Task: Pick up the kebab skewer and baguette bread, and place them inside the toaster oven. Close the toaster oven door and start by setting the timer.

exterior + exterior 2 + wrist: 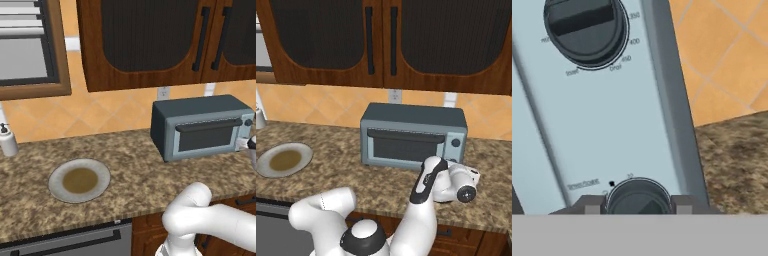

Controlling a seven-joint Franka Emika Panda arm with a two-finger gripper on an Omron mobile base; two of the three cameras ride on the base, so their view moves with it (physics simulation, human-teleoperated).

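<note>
The blue-grey toaster oven (200, 125) (413, 135) stands on the granite counter, and its door (207, 137) (405, 147) is closed with the dark handle bar along the top. My gripper (638, 202) is at the oven's right-hand control panel, shut on the lower knob (638, 194), with one fingertip (592, 204) on each side of it. A larger dial (587, 27) sits above on the same panel. My white hand (461, 182) hangs in front of the oven's lower right corner. The kebab skewer and baguette bread are hidden from view.
A round plate (79, 180) (284, 160) with a brown centre lies bare on the counter left of the oven. A soap dispenser (7, 140) stands at the far left. Dark wooden wall cabinets (381, 40) hang above. The counter edge runs just below my hand.
</note>
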